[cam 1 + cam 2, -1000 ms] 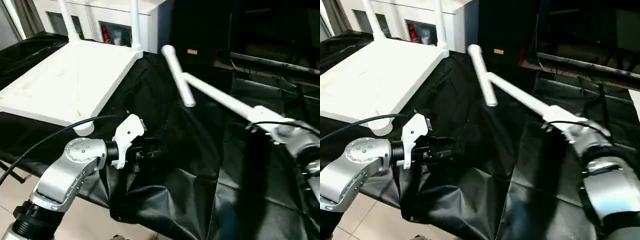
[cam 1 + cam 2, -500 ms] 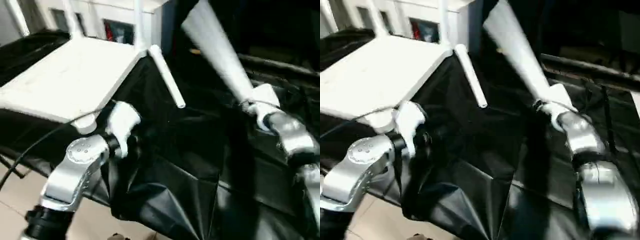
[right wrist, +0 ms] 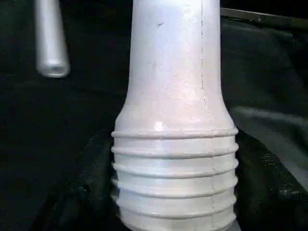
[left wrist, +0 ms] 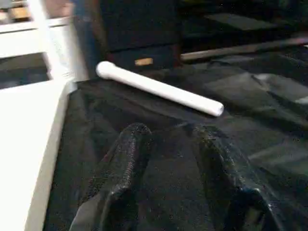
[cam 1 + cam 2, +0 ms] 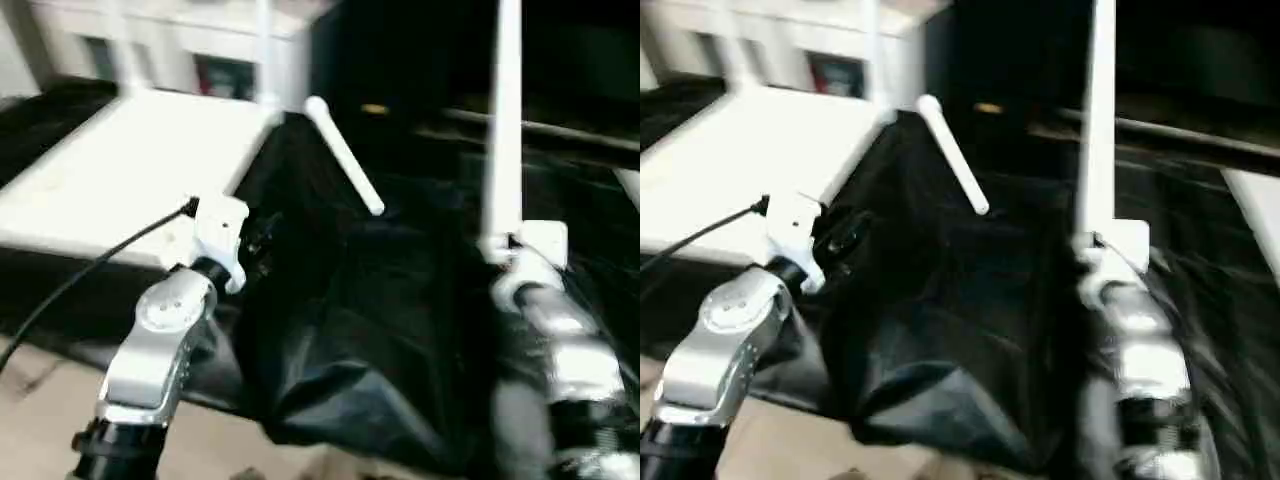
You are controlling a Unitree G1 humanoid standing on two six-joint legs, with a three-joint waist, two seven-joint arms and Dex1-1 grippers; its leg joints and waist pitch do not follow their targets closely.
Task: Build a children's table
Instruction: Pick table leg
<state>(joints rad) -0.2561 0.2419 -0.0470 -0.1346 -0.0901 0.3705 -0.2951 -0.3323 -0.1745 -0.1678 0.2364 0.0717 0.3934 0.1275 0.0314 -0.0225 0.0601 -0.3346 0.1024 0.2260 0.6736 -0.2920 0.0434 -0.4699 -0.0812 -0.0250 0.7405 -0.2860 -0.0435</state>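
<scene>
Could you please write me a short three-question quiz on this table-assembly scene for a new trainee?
1. True or false: the right hand holds a long tapered white plastic leg upright.
2. Where is the other loose white plastic leg? A) lying on the black cloth cover; B) on the white rectangular plastic tabletop; C) in the left hand.
3. Fill in: the held leg's end at the right hand has ridged ____.

Key: 1 true; 2 A; 3 threads, seen as rings in the right wrist view.
</scene>
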